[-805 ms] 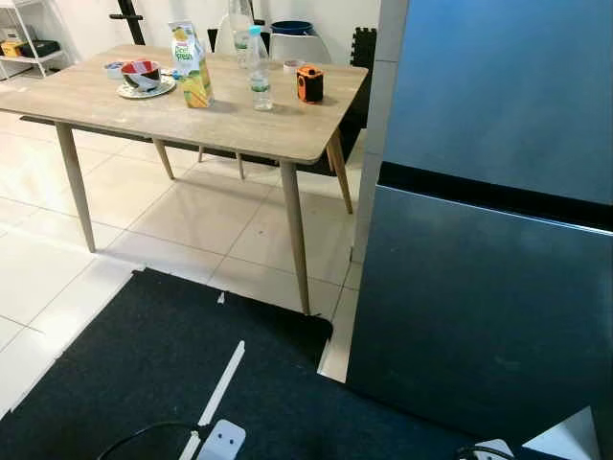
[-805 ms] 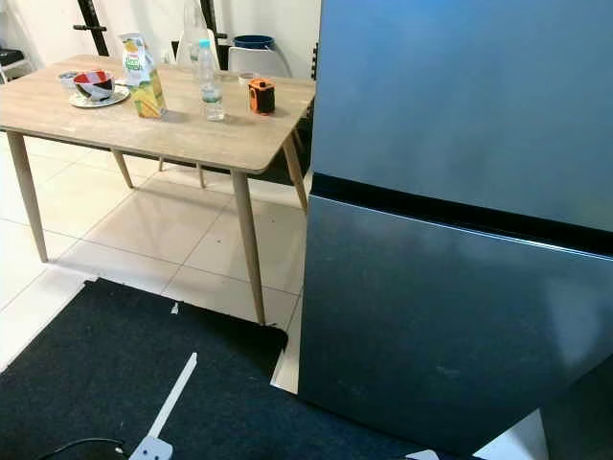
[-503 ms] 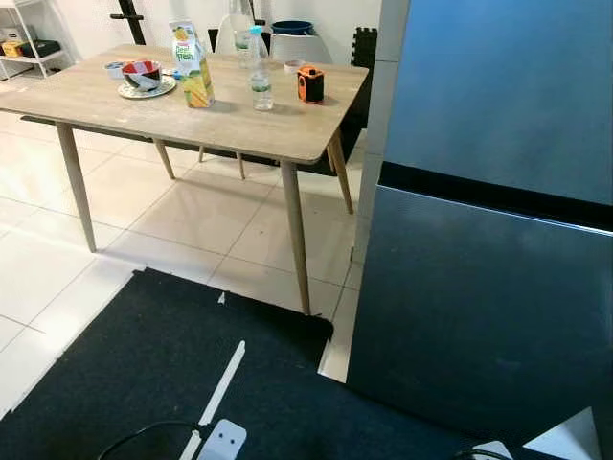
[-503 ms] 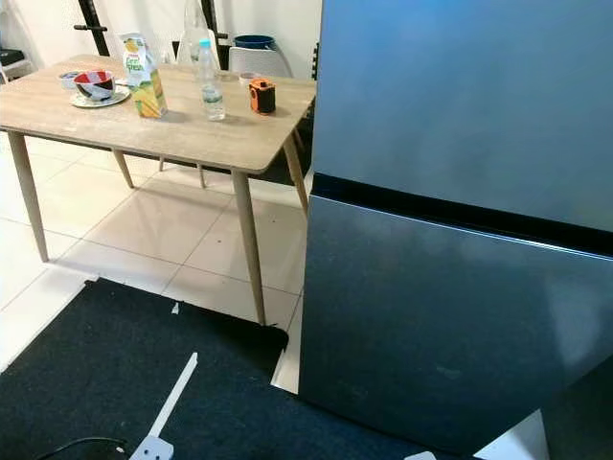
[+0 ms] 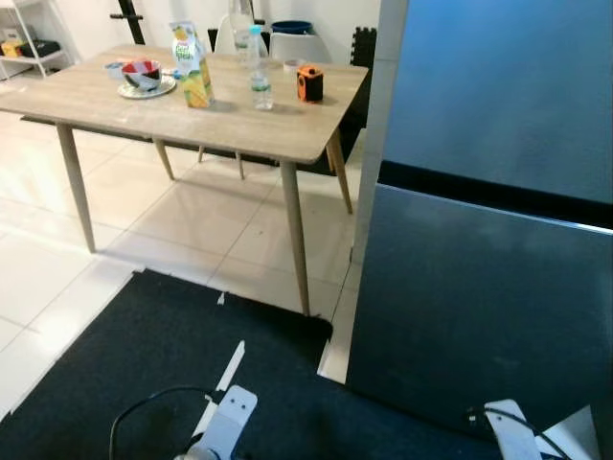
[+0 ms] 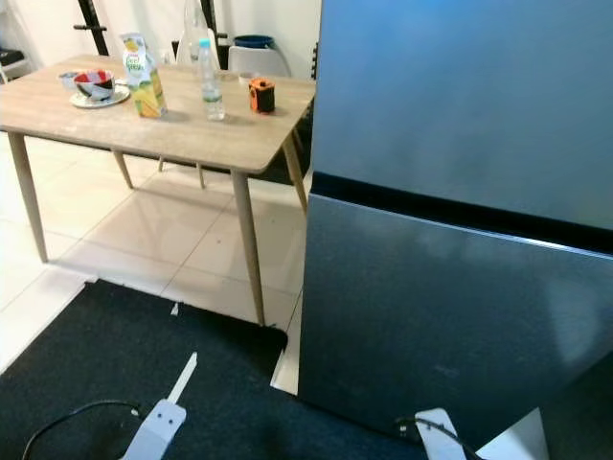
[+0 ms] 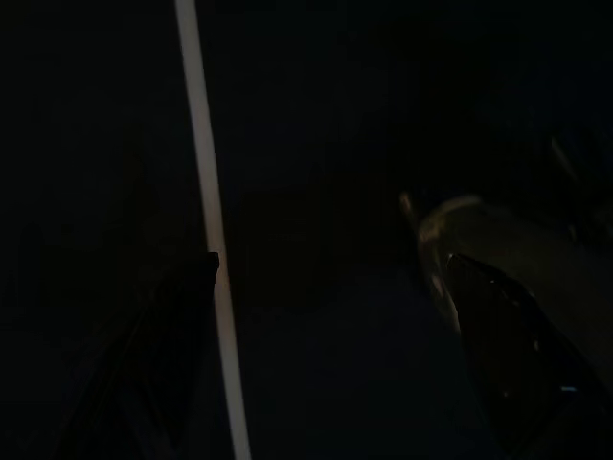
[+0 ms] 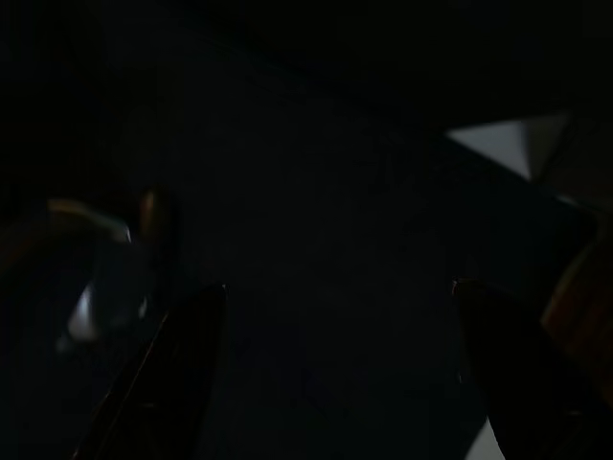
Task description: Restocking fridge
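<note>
The dark grey fridge (image 5: 488,297) stands at my right with both doors closed, a black gap (image 5: 479,190) between upper and lower door. On the wooden table (image 5: 287,134) to its left stand a juice carton (image 5: 192,65), a clear water bottle (image 5: 259,72), a small orange object (image 5: 308,84) and a bowl on a plate (image 5: 142,77). My silver left arm (image 5: 228,422) and right arm (image 5: 510,433) hang low over the mat. In the dark wrist views the left gripper (image 7: 329,261) and right gripper (image 8: 337,286) are open with nothing between the fingers.
A black mat (image 5: 134,364) with a white tape strip (image 5: 226,376) lies under me, white tiles beyond it. A table leg (image 5: 295,240) stands near the fridge's left side. Chairs (image 5: 299,46) sit behind the table, and a shelf (image 5: 29,43) stands far left.
Both arms have come up further into the bottom of the eye views. The table, the fridge and the things on the table have not moved.
</note>
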